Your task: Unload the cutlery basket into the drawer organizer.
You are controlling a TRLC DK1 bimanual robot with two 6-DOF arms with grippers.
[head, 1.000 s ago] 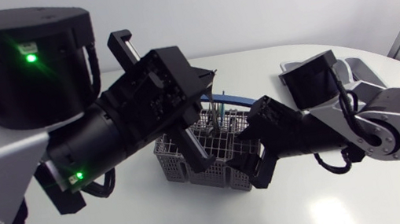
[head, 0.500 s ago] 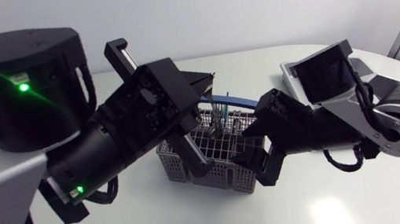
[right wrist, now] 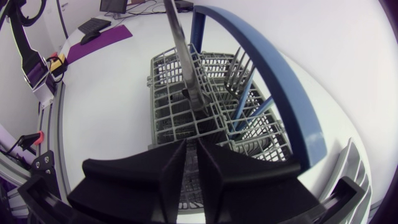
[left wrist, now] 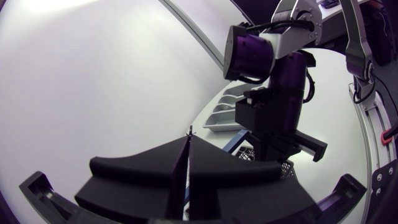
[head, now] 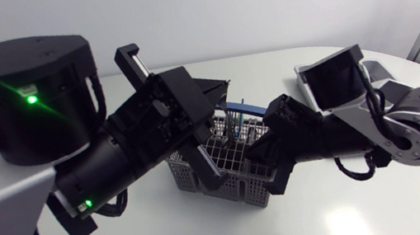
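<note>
Standing mid-table, the basket (head: 229, 163) holds forks (head: 234, 119) beside its blue handle (right wrist: 273, 81). Above it, the left gripper (left wrist: 186, 144) is pressed together on a thin metal strip (left wrist: 189, 132). The right gripper (right wrist: 191, 155) sits at the basket's right rim; whether it grips anything, I cannot tell. The organizer (left wrist: 222, 116) lies at the far right.

Black housings, silver-grey plates and two green lights are seen on the left arm (head: 92, 168); black cables are looped along the right arm (head: 387, 128).

Robotics lab: left arm (head: 100, 163), right arm (head: 399, 127), white table (head: 358, 216).
</note>
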